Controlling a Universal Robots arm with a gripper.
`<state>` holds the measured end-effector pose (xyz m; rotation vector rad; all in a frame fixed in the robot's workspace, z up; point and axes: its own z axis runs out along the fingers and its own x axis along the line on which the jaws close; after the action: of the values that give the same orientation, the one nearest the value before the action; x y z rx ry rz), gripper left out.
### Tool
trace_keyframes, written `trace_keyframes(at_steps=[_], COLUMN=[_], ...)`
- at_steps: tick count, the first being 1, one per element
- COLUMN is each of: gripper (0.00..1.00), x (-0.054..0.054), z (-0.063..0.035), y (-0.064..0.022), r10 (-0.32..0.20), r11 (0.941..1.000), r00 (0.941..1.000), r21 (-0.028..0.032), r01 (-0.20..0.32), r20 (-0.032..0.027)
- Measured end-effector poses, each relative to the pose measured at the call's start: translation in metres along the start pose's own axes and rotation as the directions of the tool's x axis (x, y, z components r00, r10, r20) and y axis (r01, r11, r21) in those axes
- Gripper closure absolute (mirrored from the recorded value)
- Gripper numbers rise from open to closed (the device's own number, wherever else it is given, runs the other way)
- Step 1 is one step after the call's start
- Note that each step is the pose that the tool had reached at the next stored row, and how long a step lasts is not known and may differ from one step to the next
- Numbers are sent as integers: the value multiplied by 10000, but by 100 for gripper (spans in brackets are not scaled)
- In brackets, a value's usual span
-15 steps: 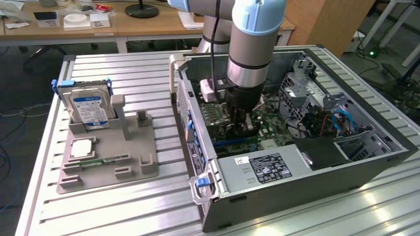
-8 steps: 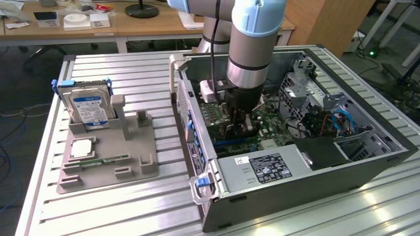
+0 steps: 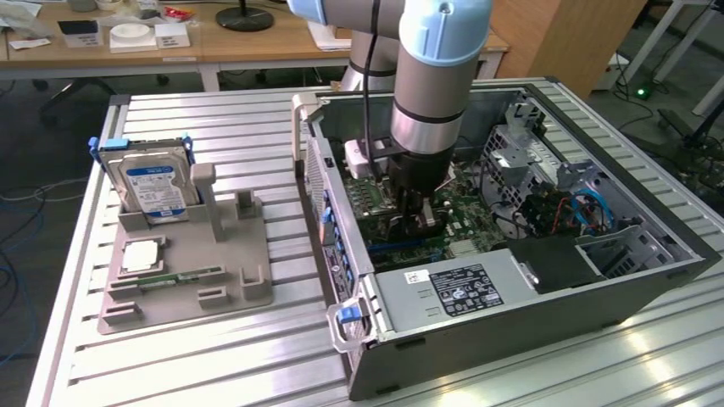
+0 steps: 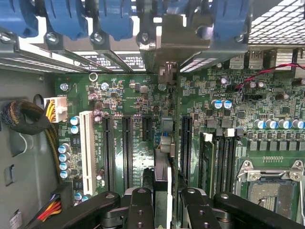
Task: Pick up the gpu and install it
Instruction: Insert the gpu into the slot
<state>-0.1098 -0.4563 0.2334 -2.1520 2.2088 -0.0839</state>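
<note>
My gripper is down inside the open computer case, above the green motherboard. It is shut on the gpu, which shows there as a dark card between the fingers. In the wrist view the gpu is seen edge-on, standing upright between my two black fingers. It runs along the board between the black expansion slots, and its silvery metal bracket reaches the case's rear slot openings. I cannot tell whether its edge is seated in a slot.
Blue slot latches line the rear wall. A white slot, memory sockets and the CPU socket flank the card. The power supply sits in front. Beside the case, a grey holder carries a hard drive.
</note>
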Motion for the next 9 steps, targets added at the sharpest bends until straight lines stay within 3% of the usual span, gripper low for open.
trace_keyframes(at_steps=[9], gripper=[73], x=[0], z=[8], y=[1], r10=[0], r11=[10000], r00=[10000], r21=[0], r01=[0], r20=[1])
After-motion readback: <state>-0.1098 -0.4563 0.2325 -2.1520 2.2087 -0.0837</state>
